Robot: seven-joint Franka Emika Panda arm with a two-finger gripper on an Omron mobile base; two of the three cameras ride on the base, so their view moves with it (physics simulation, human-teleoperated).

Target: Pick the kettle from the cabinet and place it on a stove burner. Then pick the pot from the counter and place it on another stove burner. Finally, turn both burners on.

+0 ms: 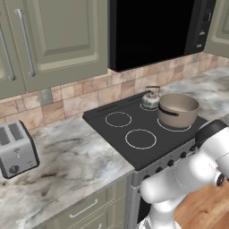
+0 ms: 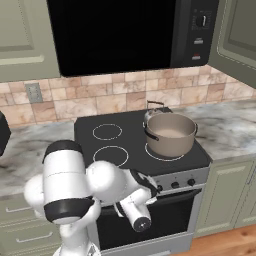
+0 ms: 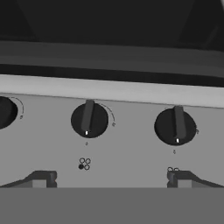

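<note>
- Marbled surface (image 1: 67, 156) flanks the black cooktop (image 1: 134, 123). Left base view: pot (image 1: 178, 109) on the right front ring, kettle (image 1: 151, 99) on the ring just behind it; both placed.
- Right base view: arm folded low before the stove front; knobs (image 2: 175, 185) below the pot.
- Hand view: end effector (image 3: 109, 179) spread wide, empty, facing two knobs (image 3: 89, 119). Judgement: knobs rigid, smooth; pinch across the raised rib. Open room to either side of each.

the white arm (image 2: 95, 192) folds low and forward, its claw (image 3: 109, 179) level, both fingers (image 3: 41, 178) spread wide apart.
</note>
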